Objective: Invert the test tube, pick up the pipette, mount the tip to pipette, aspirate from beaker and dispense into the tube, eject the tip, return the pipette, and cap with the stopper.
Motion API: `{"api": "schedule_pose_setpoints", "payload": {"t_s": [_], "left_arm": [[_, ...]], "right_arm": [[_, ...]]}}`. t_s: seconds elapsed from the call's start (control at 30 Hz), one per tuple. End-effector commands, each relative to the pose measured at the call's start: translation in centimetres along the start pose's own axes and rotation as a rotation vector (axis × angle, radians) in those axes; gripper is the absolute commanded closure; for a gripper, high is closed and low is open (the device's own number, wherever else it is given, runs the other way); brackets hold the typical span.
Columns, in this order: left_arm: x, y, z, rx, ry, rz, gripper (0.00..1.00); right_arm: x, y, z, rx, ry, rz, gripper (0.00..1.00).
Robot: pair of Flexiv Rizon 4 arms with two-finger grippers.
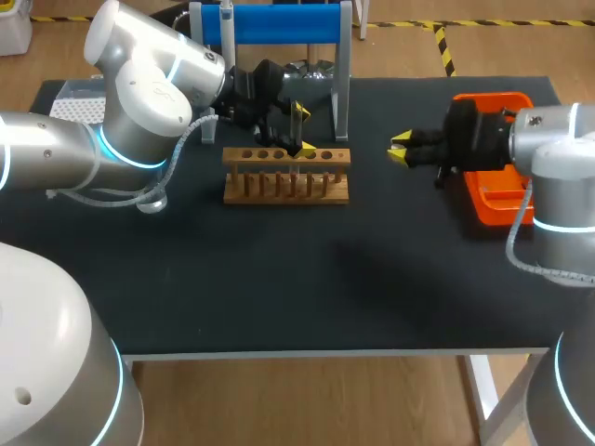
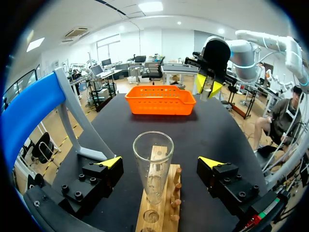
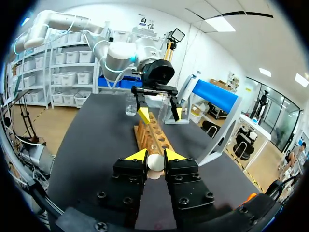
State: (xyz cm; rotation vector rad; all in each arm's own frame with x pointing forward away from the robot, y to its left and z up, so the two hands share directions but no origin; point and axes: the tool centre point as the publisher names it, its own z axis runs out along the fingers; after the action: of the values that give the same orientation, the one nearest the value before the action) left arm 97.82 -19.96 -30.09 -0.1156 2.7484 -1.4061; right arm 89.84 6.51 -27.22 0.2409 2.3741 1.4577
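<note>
Left gripper [image 2: 161, 162] sits low over the light wooden test tube rack [image 2: 159, 205], fingers spread wide. The clear glass test tube [image 2: 153, 164] stands upright in the rack between my left fingers, open mouth up. There is a gap on both sides, so neither yellow tip touches it. In the head view the left arm comes in from the left and the left gripper [image 1: 302, 130] is at the back edge of the rack [image 1: 286, 177], toward its right half. The tube itself is hard to make out there.

Right gripper [image 3: 155, 155] has its fingers narrow, pinched from both sides on a small white rounded stopper [image 3: 155, 163]. In the head view the right gripper [image 1: 400, 149] hangs above the black table [image 1: 297, 279], right of the rack and apart from it. It is just left of the orange plastic tray [image 1: 493, 200].

From the right wrist, the rack [image 3: 153, 134] lies ahead of the stopper. The left gripper [image 3: 157, 110] is over its far end and a small clear glass beaker [image 3: 130, 106] stands beside it on the table. From the left wrist the tray [image 2: 161, 100] is beyond the rack at the far table edge.

The blue-topped grey pipette stand [image 1: 274, 23] is behind the rack.
</note>
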Motion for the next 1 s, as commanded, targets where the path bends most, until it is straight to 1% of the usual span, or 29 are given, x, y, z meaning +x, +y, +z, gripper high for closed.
{"api": "schedule_pose_setpoints", "payload": {"t_s": [0.03,0.2,0.23,0.43,0.57,0.83,1.0], "left_arm": [[-0.2,0.0,0.1,-0.002,0.004,0.000,0.00],[-0.2,0.0,0.1,-0.002,0.004,0.000,0.00],[-0.2,0.0,0.1,-0.002,0.004,0.000,0.00],[-0.2,0.0,0.1,-0.002,0.004,0.000,0.00],[-0.2,0.0,0.1,-0.002,0.004,0.000,0.00],[-0.2,0.0,0.1,-0.002,0.004,0.000,0.00],[-0.2,0.0,0.1,-0.002,0.004,0.000,0.00]], "right_arm": [[-0.2,0.0,-0.2,0.004,0.047,0.000,1.00],[-0.2,0.0,-0.2,0.004,0.047,0.000,1.00],[-0.6,0.3,0.2,0.009,0.057,-0.009,1.00],[-2.4,2.8,2.5,0.013,0.138,-0.041,1.00],[-2.8,4.3,3.7,0.018,0.189,-0.056,1.00],[-3.4,6.7,6.0,0.018,0.242,-0.073,1.00],[-3.9,8.3,7.2,0.016,0.259,-0.083,1.00]]}}
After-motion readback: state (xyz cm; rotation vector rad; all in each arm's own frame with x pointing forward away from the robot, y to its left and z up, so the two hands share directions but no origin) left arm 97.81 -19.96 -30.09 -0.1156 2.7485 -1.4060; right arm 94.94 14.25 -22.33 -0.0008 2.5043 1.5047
